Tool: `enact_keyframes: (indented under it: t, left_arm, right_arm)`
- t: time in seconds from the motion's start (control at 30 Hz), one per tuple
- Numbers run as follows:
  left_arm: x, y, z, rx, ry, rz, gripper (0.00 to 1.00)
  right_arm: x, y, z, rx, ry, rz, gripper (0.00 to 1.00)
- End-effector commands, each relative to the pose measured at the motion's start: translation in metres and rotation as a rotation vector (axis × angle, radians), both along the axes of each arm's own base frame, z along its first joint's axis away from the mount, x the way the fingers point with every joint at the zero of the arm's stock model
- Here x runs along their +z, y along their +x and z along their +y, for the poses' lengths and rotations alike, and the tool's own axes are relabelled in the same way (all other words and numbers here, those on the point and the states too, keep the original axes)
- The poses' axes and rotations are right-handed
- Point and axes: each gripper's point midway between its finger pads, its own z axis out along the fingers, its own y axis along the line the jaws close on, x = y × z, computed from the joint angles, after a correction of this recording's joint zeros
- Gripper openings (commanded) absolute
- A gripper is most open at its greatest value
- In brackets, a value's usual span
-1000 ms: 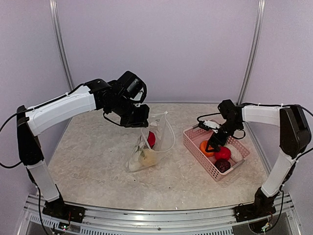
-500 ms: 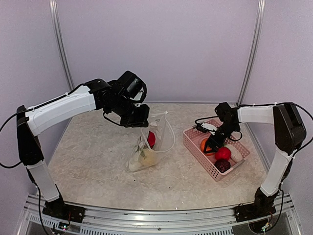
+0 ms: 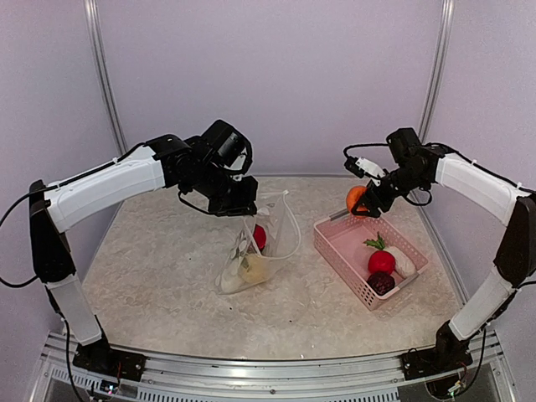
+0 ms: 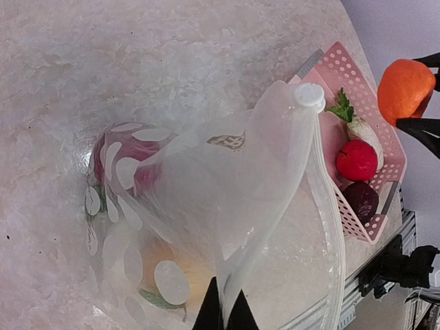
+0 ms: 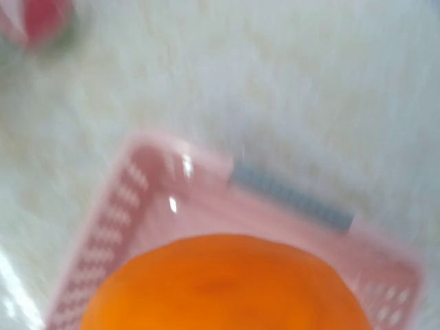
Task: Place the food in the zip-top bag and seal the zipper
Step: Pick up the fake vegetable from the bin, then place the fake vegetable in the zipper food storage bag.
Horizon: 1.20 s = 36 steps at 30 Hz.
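Right claw (image 3: 360, 202), fingers part-spread, pinches the orange fruit (image 3: 355, 197) and has risen clear of the pink basket (image 3: 337, 249), where it sat a second ago. One piece is judged picked and due for the zip-top bag (image 3: 255, 251) at centre. The left claw (image 3: 236, 206), pressed shut, holds up the bag's mouth edge. A red fruit (image 3: 381, 261), dark purple ball (image 3: 381, 283) and white piece (image 3: 405, 262) lie in the basket.

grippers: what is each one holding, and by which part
The right gripper holds the orange by its opposite sides, in the air above the basket. The left gripper is shut on the bag, pinching its top edge.
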Motion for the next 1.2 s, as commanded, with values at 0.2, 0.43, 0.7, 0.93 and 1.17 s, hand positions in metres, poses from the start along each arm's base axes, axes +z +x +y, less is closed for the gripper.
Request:
enact_keyframes:
  t: [0.2, 0.43, 0.7, 0.93, 1.17]
  left_arm:
    - [0.013, 0.008, -0.022, -0.016, -0.071, -0.016, 0.00]
    - [0.021, 0.002, -0.035, -0.036, -0.121, -0.011, 0.00]
    - [0.035, -0.009, -0.041, -0.046, -0.131, -0.038, 0.00]
    - [0.032, -0.012, -0.038, -0.034, -0.132, -0.037, 0.00]
    - [0.022, -0.010, -0.037, -0.029, -0.125, -0.025, 0.00]
  right_arm:
    - [0.110, -0.047, 0.091, 0.298, 0.322, -0.049, 0.58]
    - [0.126, -0.081, 0.157, 0.479, 0.457, 0.008, 0.61]
    - [0.099, -0.103, 0.198, 0.575, 0.454, 0.073, 0.62]
    - [0.075, -0.108, 0.201, 0.556, 0.388, 0.049, 0.88]
    - [0.080, -0.104, 0.192, 0.515, 0.359, -0.014, 1.00]
